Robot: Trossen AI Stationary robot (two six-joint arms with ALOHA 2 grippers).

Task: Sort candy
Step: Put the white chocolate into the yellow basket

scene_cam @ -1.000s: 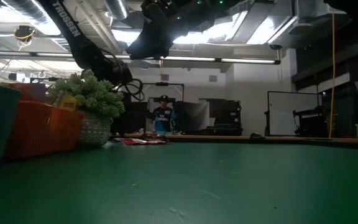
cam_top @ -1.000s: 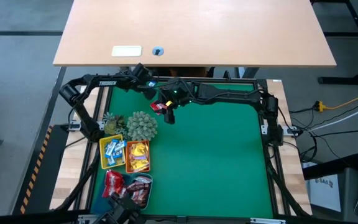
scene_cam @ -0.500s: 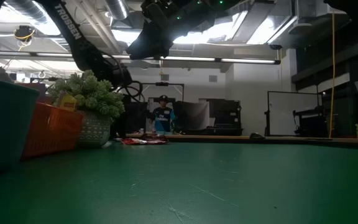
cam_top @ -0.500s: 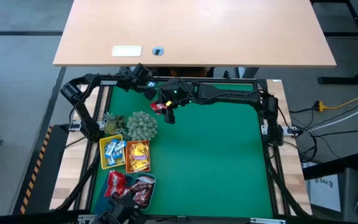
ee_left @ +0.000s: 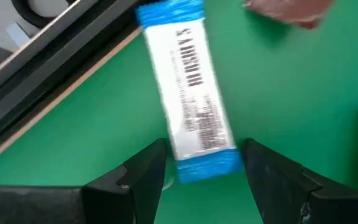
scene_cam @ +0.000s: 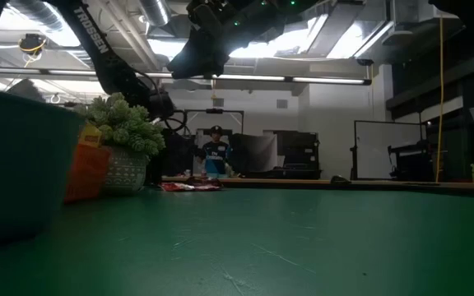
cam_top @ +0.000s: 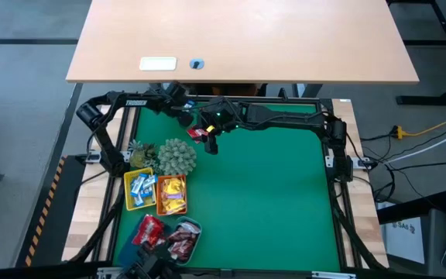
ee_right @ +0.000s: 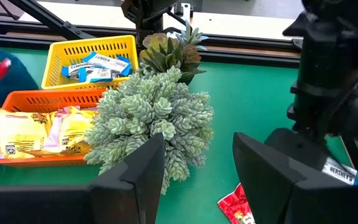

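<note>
Nearest the front edge of the green counter (cam_top: pixel 269 194), a teal tray (cam_top: pixel 184 240) of dark brown bars sits tilted beside a blue tray (cam_top: pixel 147 231) of red packets; in the low view the teal tray's wall fills the left foreground and hides most of the orange tray (scene_cam: pixel 89 171). Just behind, the yellow tray (cam_top: pixel 138 190) holds blue-white wrappers and the orange tray holds yellow packets, both along the left edge. Beyond them stands the spiky plant ball (cam_top: pixel 176 156), with a smaller succulent (ee_right: pixel 169 53) that the right wrist view shows clearly. The whole right and middle of the counter lies open. Toward the far left corner the right gripper (cam_top: pixel 209 139) hangs above a red packet (ee_right: pixel 236 210), fingers apart and empty. Farther back, by the black frame rail (ee_left: pixel 55 59), the left gripper (ee_left: pixel 204 165) has its fingers spread wide either side of a blue-white wrapper (ee_left: pixel 188 93) lying on the mat, not clamped. Only the low view shows a person (scene_cam: pixel 215 153) in the room beyond.
</note>
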